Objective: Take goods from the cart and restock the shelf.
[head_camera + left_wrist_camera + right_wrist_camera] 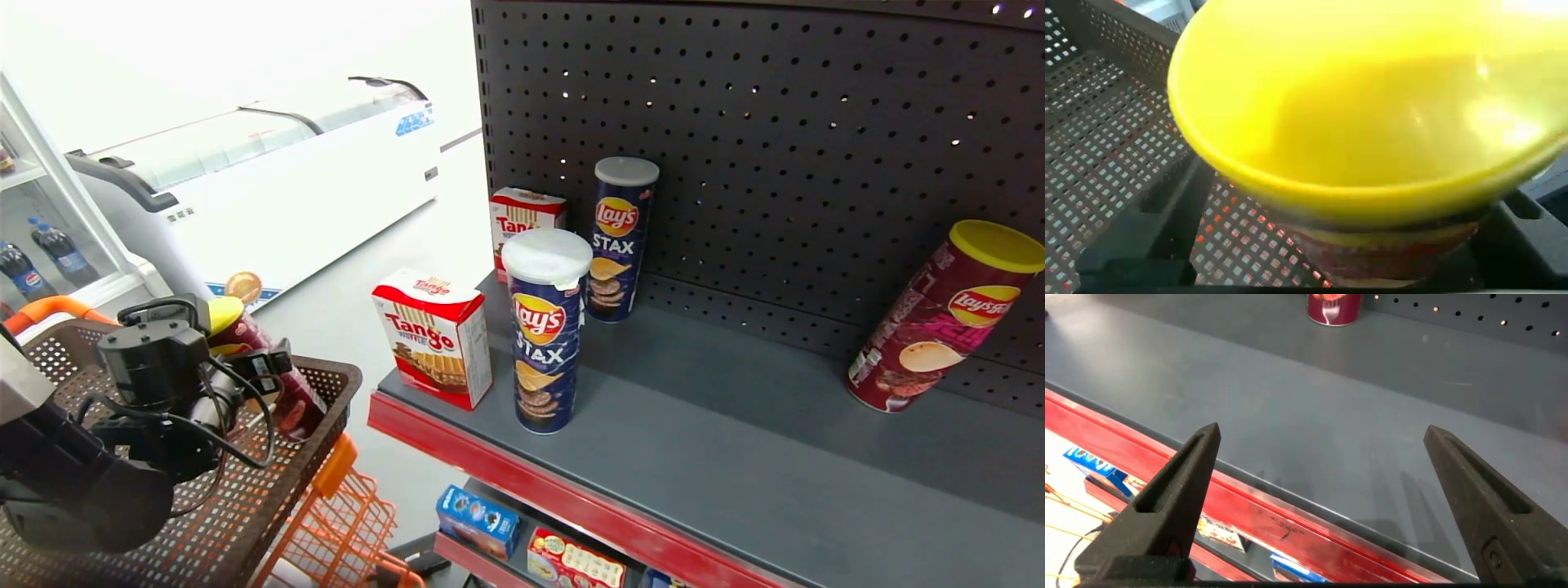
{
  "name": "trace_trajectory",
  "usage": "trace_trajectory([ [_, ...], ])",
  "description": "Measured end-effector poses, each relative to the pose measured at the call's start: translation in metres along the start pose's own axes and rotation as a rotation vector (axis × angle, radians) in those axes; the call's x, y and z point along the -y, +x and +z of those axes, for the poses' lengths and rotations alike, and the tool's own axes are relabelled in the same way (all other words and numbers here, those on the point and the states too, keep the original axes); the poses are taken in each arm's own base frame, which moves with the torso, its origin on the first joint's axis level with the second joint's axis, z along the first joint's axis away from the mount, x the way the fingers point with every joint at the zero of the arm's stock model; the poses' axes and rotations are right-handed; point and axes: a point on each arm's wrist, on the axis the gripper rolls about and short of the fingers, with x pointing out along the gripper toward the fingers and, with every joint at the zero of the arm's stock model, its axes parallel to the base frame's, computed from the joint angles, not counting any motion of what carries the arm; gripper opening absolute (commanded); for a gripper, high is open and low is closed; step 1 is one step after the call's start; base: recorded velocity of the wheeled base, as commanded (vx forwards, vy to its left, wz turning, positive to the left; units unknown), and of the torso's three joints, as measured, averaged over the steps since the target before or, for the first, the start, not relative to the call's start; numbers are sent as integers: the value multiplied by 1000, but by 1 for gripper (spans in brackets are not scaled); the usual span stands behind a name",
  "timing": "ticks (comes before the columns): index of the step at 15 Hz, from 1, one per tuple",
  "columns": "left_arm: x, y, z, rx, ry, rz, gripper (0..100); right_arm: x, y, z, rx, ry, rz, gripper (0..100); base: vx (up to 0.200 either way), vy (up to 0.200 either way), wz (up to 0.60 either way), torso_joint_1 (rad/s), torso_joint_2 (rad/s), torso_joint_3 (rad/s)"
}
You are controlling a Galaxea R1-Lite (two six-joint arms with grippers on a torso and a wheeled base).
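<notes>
A maroon chips can (295,406) with a yellow lid (1364,106) stands tilted inside the brown cart basket (331,377). My left gripper (255,365) is open around its upper body, with a black finger (1159,224) on either side. My right gripper (1323,498) hangs open over the grey shelf (1315,400) near its red front edge (1266,510), holding nothing. A second maroon can (939,327) leans against the pegboard at the shelf's right and appears as the maroon can (1333,306) in the right wrist view.
Two blue chip cans (545,327) (622,237) and two red-white wafer boxes (434,336) (524,216) stand on the shelf's left part. The shelf's middle (718,408) is bare. Lower shelves hold small boxes (478,518). A white freezer (269,188) stands behind the cart.
</notes>
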Motion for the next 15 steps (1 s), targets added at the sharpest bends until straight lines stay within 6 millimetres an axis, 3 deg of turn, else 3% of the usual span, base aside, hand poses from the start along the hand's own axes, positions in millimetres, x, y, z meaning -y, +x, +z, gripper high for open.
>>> trace_trajectory([
  [5, 8, -2, -10, -32, -16, -26, 100, 0, 0, 0, 0, 0, -1, 100, 0, 0, 0, 0, 0, 0],
  [6, 10, -2, -12, -36, -25, -32, 0, 0, 0, 0, 0, 0, 0, 100, 0, 0, 0, 0, 0, 0],
  [15, 11, -11, -8, -12, 4, -41, 0, 0, 0, 0, 0, 0, 0, 100, 0, 0, 0, 0, 0, 0],
])
